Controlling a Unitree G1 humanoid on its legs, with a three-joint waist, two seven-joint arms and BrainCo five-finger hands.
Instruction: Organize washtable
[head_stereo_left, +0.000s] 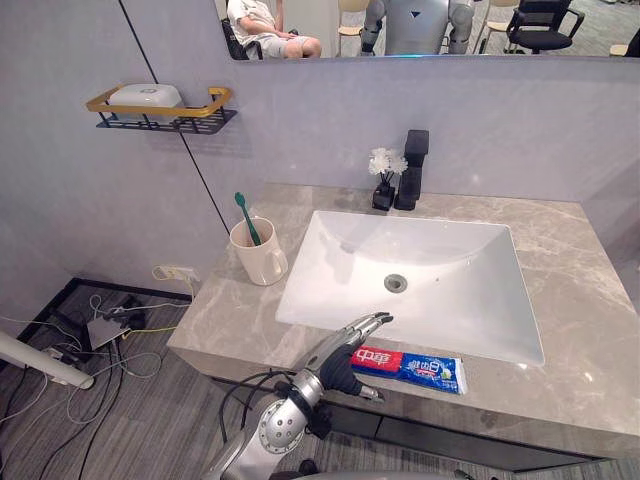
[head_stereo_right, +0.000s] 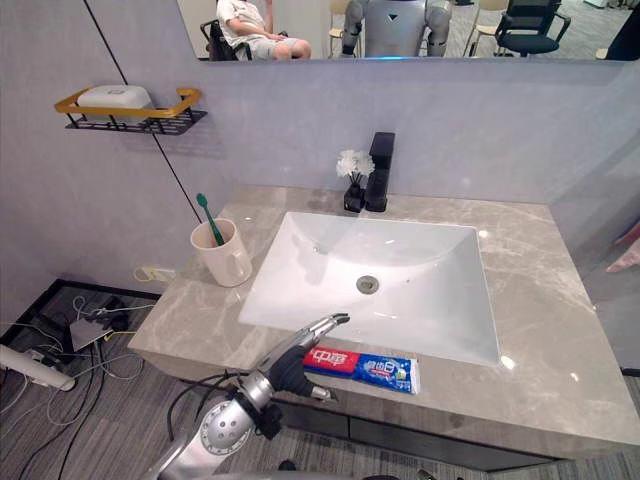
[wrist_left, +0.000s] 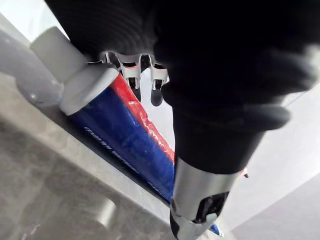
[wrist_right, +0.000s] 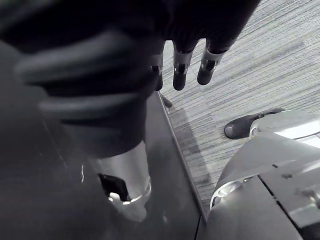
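Observation:
A red and blue toothpaste tube (head_stereo_left: 418, 368) lies flat on the marble counter (head_stereo_left: 560, 390) between the sink (head_stereo_left: 330, 290) and the front edge. My left hand (head_stereo_left: 345, 365) is at the tube's left end. Its fingers (head_stereo_left: 366, 324) stretch straight out above that end and its thumb sits on the near side, so the hand is open. In the left wrist view the tube (wrist_left: 127, 140) runs right beneath the fingers (wrist_left: 145, 80). A cream mug (head_stereo_left: 258, 255) holding a green toothbrush (head_stereo_left: 246, 217) stands at the counter's left. My right hand (wrist_right: 182, 70) hangs over the carpet, fingers relaxed.
A black faucet (head_stereo_left: 412, 170) and a small vase of white flowers (head_stereo_left: 385, 170) stand behind the sink. A wall shelf (head_stereo_left: 165, 118) with a white soap box (head_stereo_left: 146, 95) hangs at the upper left. The mirror shows a seated person (head_stereo_left: 265, 25). Cables lie on the floor at the left.

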